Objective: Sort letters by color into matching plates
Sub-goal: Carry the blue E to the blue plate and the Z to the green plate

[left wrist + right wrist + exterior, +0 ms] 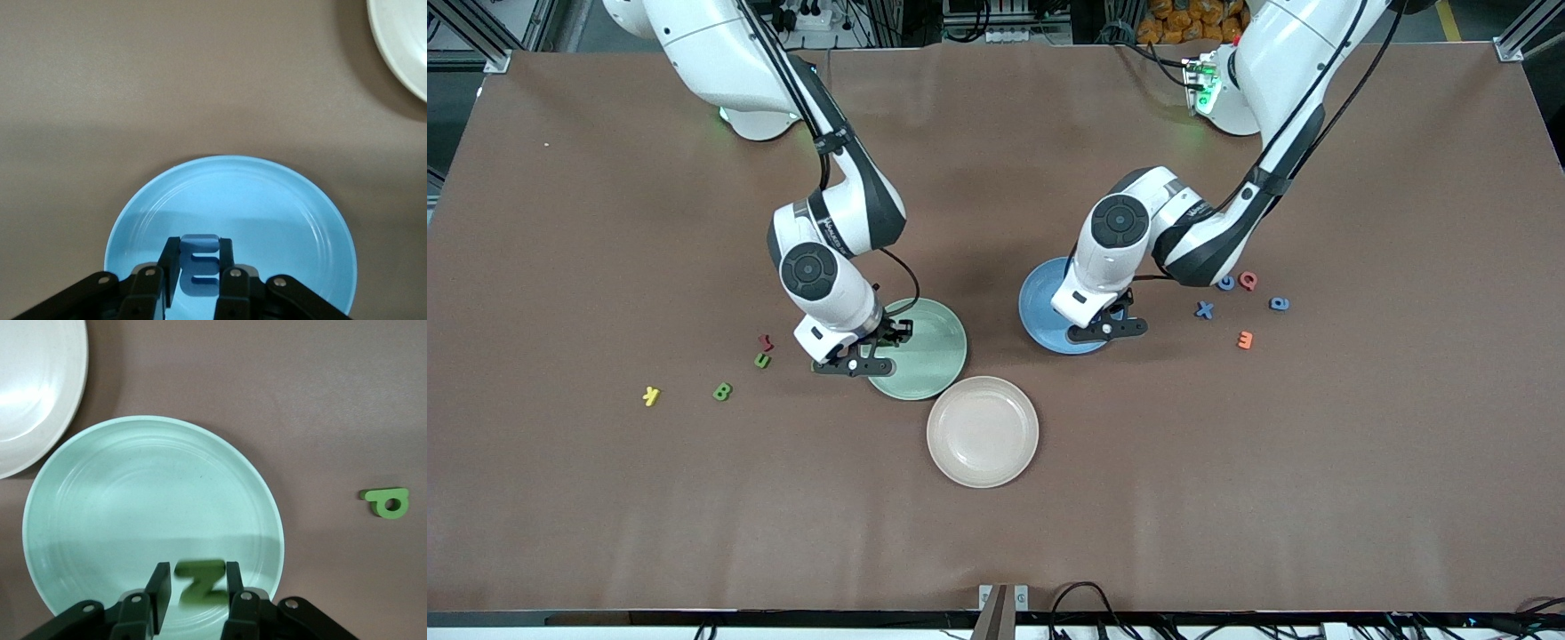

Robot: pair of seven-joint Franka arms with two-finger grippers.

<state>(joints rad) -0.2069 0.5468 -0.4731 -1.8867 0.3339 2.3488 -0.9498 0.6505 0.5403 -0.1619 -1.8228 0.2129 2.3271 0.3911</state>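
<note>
Nearest the camera: beige-pink plate (983,432), no part of the sort. Toward the right arm's end, green B (722,391) and green U (761,360) waiting on the table, beside yellow K (651,396). Right gripper (197,571) low over green plate (934,356), jaws slightly parted around green Z (199,581), seemingly let go. Left gripper (199,245) over blue plate (267,200), clamped on blue E (200,273). Blue X (1205,310), blue o (1226,283) and blue a (1279,303) toward the left arm's end. Judged barely begun: no letter settled in either plate. Broad bare table around; edges well apart from everything.
</note>
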